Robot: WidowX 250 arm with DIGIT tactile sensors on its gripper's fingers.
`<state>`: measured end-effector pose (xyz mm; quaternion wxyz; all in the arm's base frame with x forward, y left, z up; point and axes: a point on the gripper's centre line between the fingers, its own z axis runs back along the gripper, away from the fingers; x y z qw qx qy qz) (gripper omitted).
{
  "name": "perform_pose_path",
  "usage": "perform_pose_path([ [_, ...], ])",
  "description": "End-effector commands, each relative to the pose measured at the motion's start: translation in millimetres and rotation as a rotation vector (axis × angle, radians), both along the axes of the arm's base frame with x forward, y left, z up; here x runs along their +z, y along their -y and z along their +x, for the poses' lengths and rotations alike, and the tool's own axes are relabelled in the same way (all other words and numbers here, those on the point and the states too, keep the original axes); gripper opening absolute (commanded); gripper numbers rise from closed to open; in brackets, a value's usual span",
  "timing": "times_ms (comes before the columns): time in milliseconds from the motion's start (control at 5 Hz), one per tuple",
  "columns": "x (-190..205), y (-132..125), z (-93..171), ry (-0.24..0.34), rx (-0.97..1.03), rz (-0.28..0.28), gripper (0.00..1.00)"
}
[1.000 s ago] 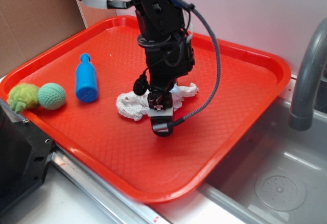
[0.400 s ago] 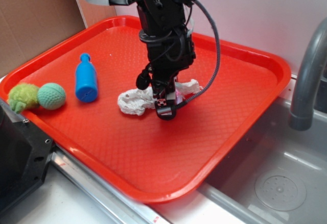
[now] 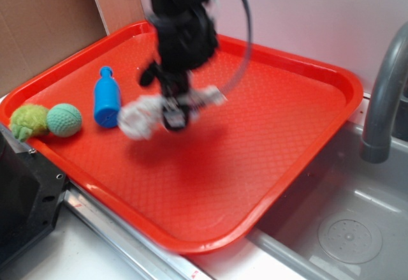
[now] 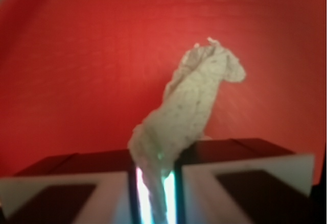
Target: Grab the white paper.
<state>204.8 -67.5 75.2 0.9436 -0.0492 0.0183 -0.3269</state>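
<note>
The white paper (image 3: 141, 115) is a wrinkly, lumpy wad, blurred in the exterior view, hanging just above the red tray (image 3: 268, 133) right of the blue bottle. My gripper (image 3: 173, 113) is shut on its middle, with paper sticking out on both sides. In the wrist view the white paper (image 4: 196, 94) rises from between my gripper (image 4: 154, 183) fingers, which pinch its lower end, and drapes out over the red tray (image 4: 76, 71).
A blue toy bottle (image 3: 107, 100) lies on the tray's left part. A green knobbly ball (image 3: 64, 120) and a yellow-green fuzzy lump (image 3: 28, 121) sit by the left rim. A steel sink (image 3: 344, 222) and grey faucet (image 3: 382, 88) stand right. Cardboard (image 3: 44, 18) stands behind.
The gripper has lifted the white paper off the tray and carried it left toward the blue bottle; the arm shows motion blur.
</note>
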Motion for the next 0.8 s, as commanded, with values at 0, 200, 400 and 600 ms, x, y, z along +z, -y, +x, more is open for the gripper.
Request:
perform_pose_path([
  [0,106,-38,-13,0.032,0.452,0.088,0.00],
  [200,151,-31,-8,0.069,0.500,0.116,0.00],
  [400,176,-29,-4,0.077,0.520,0.112,0.00],
  [600,177,-27,-6,0.090,0.535,0.121,0.00],
])
